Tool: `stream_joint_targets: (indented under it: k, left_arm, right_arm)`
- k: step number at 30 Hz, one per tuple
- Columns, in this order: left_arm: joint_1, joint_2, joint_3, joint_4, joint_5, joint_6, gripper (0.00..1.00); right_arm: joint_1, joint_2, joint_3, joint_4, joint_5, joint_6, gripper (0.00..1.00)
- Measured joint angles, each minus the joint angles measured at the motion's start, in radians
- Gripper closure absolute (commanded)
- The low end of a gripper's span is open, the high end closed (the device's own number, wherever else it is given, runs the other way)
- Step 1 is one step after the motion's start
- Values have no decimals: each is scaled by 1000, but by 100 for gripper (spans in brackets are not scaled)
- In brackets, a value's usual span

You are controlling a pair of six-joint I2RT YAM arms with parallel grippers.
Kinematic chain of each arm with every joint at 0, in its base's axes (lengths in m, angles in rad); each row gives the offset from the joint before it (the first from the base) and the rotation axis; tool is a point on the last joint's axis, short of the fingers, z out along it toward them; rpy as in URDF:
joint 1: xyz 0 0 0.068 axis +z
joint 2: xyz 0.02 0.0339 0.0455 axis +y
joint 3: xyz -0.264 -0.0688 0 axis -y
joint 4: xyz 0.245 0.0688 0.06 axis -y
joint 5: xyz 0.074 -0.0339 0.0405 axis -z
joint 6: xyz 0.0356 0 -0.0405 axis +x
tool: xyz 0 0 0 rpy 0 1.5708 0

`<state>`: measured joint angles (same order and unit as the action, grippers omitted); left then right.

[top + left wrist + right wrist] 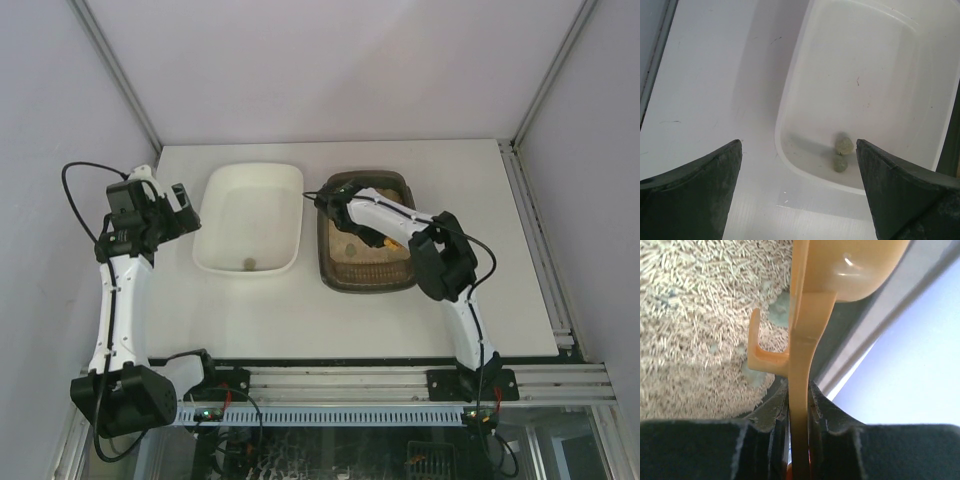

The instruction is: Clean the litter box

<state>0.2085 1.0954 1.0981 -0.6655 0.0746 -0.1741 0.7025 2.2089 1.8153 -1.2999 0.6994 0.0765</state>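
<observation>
The dark brown-olive litter box with tan litter stands right of centre. My right gripper reaches over it and is shut on the handle of an orange scoop. In the right wrist view the scoop stands edge-on between the fingers, just above the litter beside the box's dark wall. Grey clumps lie in the litter by the scoop. My left gripper is open and empty, left of the white tray.
The white tray holds two small grey-green clumps near the middle of its front wall, also seen from above. My left gripper hovers over bare table beside the tray. The walls of the enclosure ring the table.
</observation>
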Motion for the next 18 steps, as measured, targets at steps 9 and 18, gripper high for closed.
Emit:
stream_joint_targets:
  k: [9, 18]
  left_arm:
    - [0, -2, -20, 6, 2, 0, 0]
    - [0, -2, -25, 7, 3, 0, 0]
  right_arm:
    - [-4, -122, -46, 2, 27, -6, 100]
    - [-22, -37, -32, 24, 98, -12, 100]
